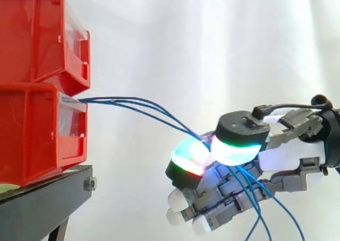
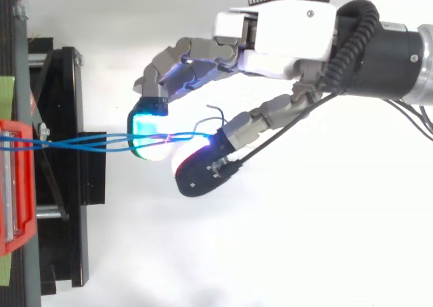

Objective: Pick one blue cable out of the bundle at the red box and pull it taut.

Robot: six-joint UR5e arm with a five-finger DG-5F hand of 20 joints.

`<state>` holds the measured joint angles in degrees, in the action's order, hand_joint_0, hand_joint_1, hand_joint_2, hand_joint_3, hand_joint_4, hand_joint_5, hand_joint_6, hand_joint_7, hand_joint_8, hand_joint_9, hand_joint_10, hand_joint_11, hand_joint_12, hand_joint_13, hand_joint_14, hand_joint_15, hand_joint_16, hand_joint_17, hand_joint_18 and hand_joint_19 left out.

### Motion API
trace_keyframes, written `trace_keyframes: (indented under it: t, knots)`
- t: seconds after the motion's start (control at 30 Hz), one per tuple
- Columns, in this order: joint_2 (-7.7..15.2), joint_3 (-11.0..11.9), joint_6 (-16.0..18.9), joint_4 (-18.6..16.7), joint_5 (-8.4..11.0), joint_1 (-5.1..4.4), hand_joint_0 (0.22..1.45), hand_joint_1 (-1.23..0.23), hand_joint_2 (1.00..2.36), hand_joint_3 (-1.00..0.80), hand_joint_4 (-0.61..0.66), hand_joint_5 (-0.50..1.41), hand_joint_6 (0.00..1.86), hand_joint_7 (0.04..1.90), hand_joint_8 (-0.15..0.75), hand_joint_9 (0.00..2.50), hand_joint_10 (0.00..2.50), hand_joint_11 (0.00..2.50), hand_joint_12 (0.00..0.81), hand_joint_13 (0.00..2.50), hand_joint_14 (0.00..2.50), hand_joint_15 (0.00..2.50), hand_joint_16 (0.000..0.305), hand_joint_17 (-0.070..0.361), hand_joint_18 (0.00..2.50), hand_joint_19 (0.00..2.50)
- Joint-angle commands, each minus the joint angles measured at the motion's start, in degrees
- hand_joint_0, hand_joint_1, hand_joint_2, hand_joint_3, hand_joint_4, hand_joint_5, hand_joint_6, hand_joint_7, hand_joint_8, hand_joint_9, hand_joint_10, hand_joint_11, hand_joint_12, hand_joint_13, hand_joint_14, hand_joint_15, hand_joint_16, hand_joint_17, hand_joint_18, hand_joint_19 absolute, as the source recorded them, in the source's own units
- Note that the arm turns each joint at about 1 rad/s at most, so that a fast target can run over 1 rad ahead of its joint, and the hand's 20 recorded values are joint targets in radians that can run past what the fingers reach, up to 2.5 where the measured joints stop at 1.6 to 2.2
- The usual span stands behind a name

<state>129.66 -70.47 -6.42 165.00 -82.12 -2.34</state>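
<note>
A: Nearest the camera?
B: Hand [image 1: 289, 156], curled. Two thick glowing pads [image 1: 236, 149] pinched shut on the blue cables [image 1: 95, 100]; remaining fingers folded underneath.
A: Cables themselves?
B: Thin, smooth strands. Strung in a shallow arch from the mouth of the lower red bin [image 1: 32, 135] to the pinch, loose ends hanging down past the palm.
A: Further back?
B: Upper red bin [image 1: 32, 34] stacked on the lower, both hard glossy plastic with clear front lips. Black stand [image 1: 42, 198] beneath, bolt [image 1: 89, 184] at its corner. White curtain [image 1: 212, 39], softly folded, behind.

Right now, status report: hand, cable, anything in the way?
Hand pinched on blue cables, several at the pads. Cables bow slightly from lower red bin, not taut. Nothing else between.
</note>
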Motion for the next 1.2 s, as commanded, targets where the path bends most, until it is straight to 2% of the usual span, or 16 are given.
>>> trace_keyframes:
  t: [0.0,0.17,0.23,0.3,0.43,0.53,0.63,0.77,0.8,0.9,1.17]
  knots:
    - [-0.9,-0.01,-0.53,0.5,-0.5,0.58,0.78,-0.93,1.0,-0.5,0.12,-0.17,0.8,0.83,0.338,0.6,0.01,0.25,0.392,0.32,0.0,0.09,0.058,0.131,0.39,0.11]
    - [-1.17,-0.01,-0.88,1.47,-1.81,1.11,0.76,-0.94,1.0,-0.5,0.17,-0.16,0.78,0.87,0.334,0.6,0.01,0.26,0.389,0.32,0.0,0.09,0.057,0.129,0.39,0.1]
    - [-1.17,-0.01,-0.88,1.91,-2.34,1.2,0.67,-0.91,1.0,-0.5,0.21,-0.16,0.79,0.97,0.336,0.6,0.01,0.26,0.391,0.31,0.0,0.1,0.057,0.128,0.39,0.14]
    - [-1.17,-0.01,-0.88,2.0,-2.43,1.2,0.59,-0.83,1.0,-0.5,0.23,-0.15,0.8,1.0,0.349,0.62,0.01,0.26,0.397,0.31,0.0,0.12,0.058,0.13,0.37,0.17]
    - [-1.34,-0.01,-0.88,2.0,-2.43,1.37,0.51,-0.74,1.0,-0.5,0.24,-0.14,0.79,0.99,0.375,0.64,0.01,0.26,0.413,0.31,0.01,0.12,0.062,0.139,0.36,0.19]
    - [-1.34,-0.01,-0.88,2.0,-2.43,1.37,0.5,-0.66,1.0,-0.5,0.24,-0.14,0.78,1.01,0.383,0.65,0.01,0.26,0.418,0.32,0.0,0.13,0.063,0.142,0.37,0.21]
    - [-1.34,-0.01,-0.88,2.0,-2.43,1.37,0.55,-0.63,1.0,-0.5,0.23,-0.13,0.76,1.05,0.377,0.67,0.01,0.25,0.402,0.32,0.0,0.13,0.06,0.135,0.35,0.22]
    - [-1.34,-0.01,-0.88,2.0,-2.43,1.37,0.58,-0.61,1.01,-0.37,0.2,-0.13,0.79,1.09,0.379,0.68,0.01,0.26,0.397,0.33,0.01,0.14,0.059,0.133,0.36,0.22]
    - [-1.34,-0.01,-0.88,2.0,-2.43,1.37,0.58,-0.62,1.02,-0.3,0.2,-0.13,0.79,1.14,0.38,0.68,0.01,0.27,0.398,0.34,0.01,0.14,0.059,0.133,0.37,0.22]
    - [-1.34,-0.01,-0.88,2.0,-2.43,1.46,0.57,-0.67,1.02,-0.19,0.21,-0.15,0.84,1.09,0.384,0.69,0.01,0.29,0.399,0.35,0.01,0.13,0.06,0.135,0.39,0.21]
    - [-1.34,-0.01,-0.7,2.0,-2.43,1.55,0.59,-0.77,1.02,-0.14,0.22,-0.15,0.85,1.09,0.38,0.69,0.01,0.3,0.402,0.36,0.01,0.14,0.06,0.135,0.41,0.2]
